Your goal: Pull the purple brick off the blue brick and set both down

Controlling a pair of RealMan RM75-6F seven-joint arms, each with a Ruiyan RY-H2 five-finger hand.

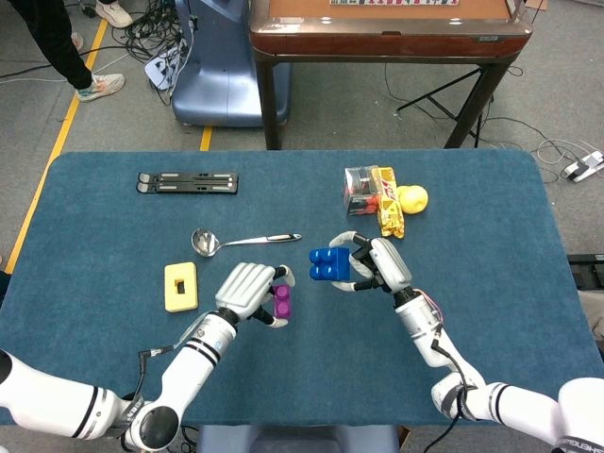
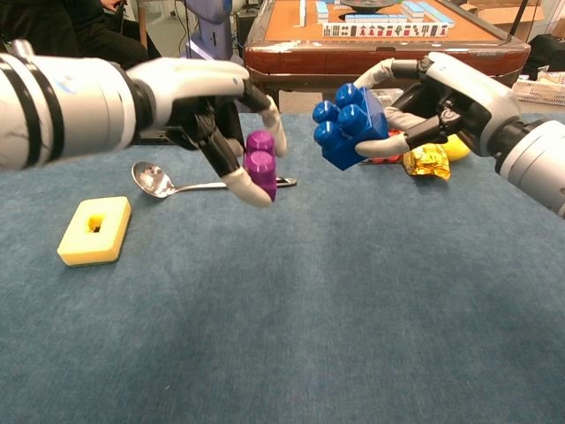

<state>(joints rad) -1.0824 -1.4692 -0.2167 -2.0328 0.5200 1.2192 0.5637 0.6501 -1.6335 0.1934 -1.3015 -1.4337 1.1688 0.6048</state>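
The purple brick (image 1: 281,301) (image 2: 261,164) is apart from the blue brick (image 1: 329,265) (image 2: 351,124). My left hand (image 1: 249,292) (image 2: 207,106) grips the purple brick above the table, left of centre. My right hand (image 1: 379,266) (image 2: 436,95) holds the blue brick in the air to the right of it, studs tilted toward the camera in the chest view. A clear gap separates the two bricks.
A metal spoon (image 1: 236,241) (image 2: 168,183) and a yellow sponge block (image 1: 180,286) (image 2: 94,230) lie to the left. A black bar (image 1: 188,182) is at the back left. Snack packets (image 1: 376,200) (image 2: 426,159) and a yellow ball (image 1: 411,198) sit back right on the blue table (image 1: 491,255).
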